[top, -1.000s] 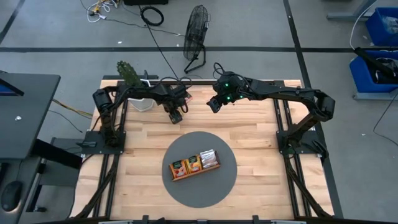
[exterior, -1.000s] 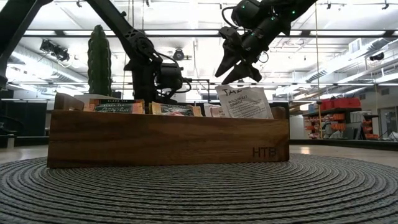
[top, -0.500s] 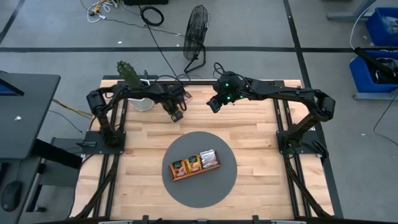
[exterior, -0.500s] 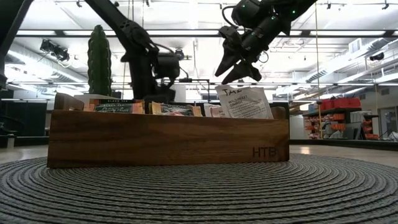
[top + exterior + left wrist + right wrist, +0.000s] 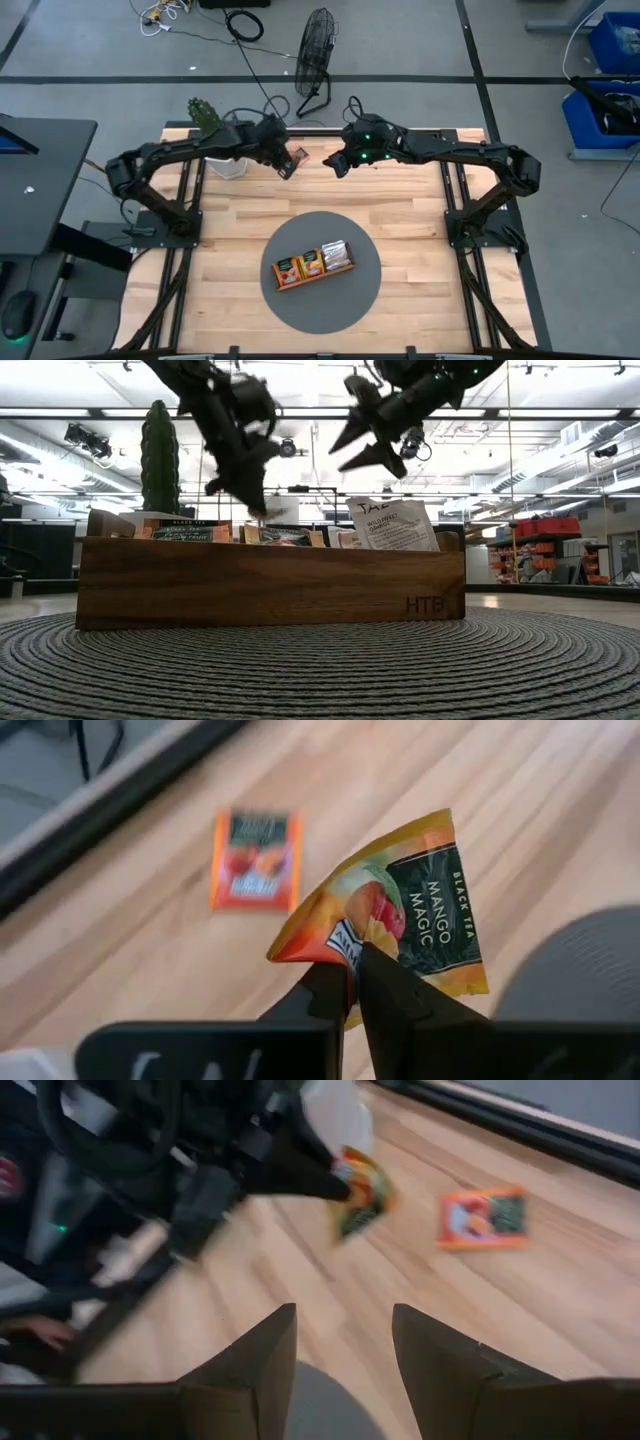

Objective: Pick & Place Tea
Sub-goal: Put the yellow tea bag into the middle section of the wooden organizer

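Left gripper (image 5: 350, 982) pinched a sachet (image 5: 400, 910) at table's 12 o'clock; right gripper (image 5: 340, 1370) beside, jaws apart, empty.

The high view looks straight down from well above on the whole wooden table (image 5: 400, 215), while the low view sits at mat level just in front of the wooden tray (image 5: 270, 585), facing level across it into the room. Each wrist view looks forward past its own arm's fingers, angled down at the tabletop from close by. Both wrist views share one orange sachet lying flat (image 5: 254, 858) (image 5: 484, 1216) on the wood.
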`<state>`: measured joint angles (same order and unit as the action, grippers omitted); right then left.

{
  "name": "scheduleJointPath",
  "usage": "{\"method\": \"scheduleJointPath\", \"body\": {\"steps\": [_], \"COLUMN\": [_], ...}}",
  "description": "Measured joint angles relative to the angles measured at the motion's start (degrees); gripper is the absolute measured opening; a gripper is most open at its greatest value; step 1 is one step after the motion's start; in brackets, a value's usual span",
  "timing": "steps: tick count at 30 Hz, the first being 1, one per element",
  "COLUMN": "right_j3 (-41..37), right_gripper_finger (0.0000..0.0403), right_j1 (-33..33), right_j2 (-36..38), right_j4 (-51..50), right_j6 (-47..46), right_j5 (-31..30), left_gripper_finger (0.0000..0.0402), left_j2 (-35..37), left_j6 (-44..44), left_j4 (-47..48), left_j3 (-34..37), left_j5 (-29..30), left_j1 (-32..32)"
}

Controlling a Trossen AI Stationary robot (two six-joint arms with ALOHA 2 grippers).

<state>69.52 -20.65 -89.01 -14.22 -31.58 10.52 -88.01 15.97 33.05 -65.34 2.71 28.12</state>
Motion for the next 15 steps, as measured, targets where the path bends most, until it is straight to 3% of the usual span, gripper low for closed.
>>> {"method": "scheduleJointPath", "body": {"steps": [6,11,15], "right_j3": [0.01,0.02,-0.01], "right_gripper_finger": [0.0174,0.0174,0.0174], "right_j1": [2.71,4.88,6.0], "right_j2": [0.09,0.09,0.09], "right_j4": [8.66,8.44,9.28], "right_j6": [-7.12,-10.84,-12.11], "right_j5": [-0.98,-7.52,-8.15], "left_gripper_finger": [0.0013,0.0017,0.0017], "left_j2": [5.11,6.36,6.38], "left_j6": [6.11,10.22,12.1], "left_j4": [-6.35,-10.64,-12.46], "left_j3": [-0.02,-0.07,-0.07], "left_j5": [-0.03,2.36,3.18], "left_j1": [-3.6,-7.6,-9.54]}}
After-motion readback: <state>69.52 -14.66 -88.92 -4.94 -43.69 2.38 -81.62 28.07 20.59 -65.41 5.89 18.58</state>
